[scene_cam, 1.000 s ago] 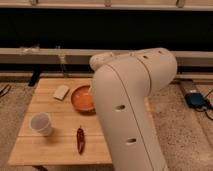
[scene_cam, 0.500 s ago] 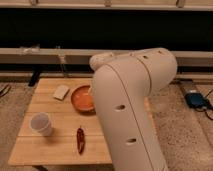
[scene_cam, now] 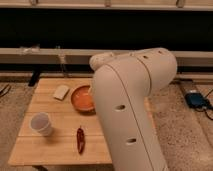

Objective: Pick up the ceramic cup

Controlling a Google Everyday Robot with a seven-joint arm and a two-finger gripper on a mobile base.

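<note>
Clearly graspable: ceramic cup (scene_cam: 41,123) stood upright, apart from the orange bowl (scene_cam: 82,99).
Gripper sat off-frame, perhaps behind the arm (scene_cam: 131,105); I couldn't tell its state.

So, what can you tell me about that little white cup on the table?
The cup is small, plain white and has no handle. It looks ceramic and tapers slightly toward its base. It stands upright, mouth up, near the table's left edge as seen here, touching only the wooden top. The red chili lies apart from it to the right, and the orange bowl sits farther back. The arm is clear of it, and its tool is out of view.
</note>
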